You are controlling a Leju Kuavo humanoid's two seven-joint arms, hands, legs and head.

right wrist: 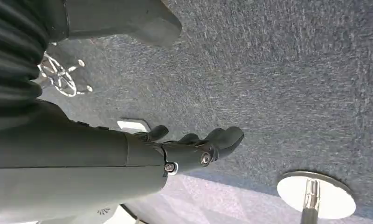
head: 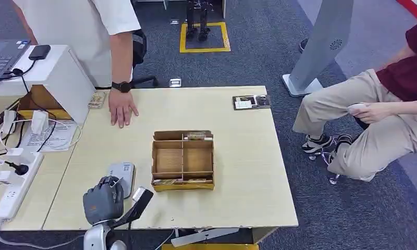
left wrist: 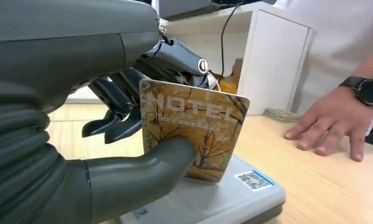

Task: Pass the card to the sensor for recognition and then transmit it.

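My left hand (head: 103,199) hovers at the near left of the table over the grey sensor pad (head: 124,171). In the left wrist view the thumb and fingers (left wrist: 124,119) pinch a hotel card (left wrist: 194,126) printed with autumn trees. The card stands upright, its lower edge just above or touching the sensor pad (left wrist: 226,200), beside the pad's QR sticker. My right hand (right wrist: 198,149) hangs beside my body over the carpet, fingers loosely extended and holding nothing.
A partitioned cardboard box (head: 183,159) sits mid-table. A person's hand (head: 122,108) rests flat on the table beside a small stack of cards (head: 97,100) and a white stand (head: 65,78). A smartphone lies at the far right. A seated person (head: 383,120) is to the right.
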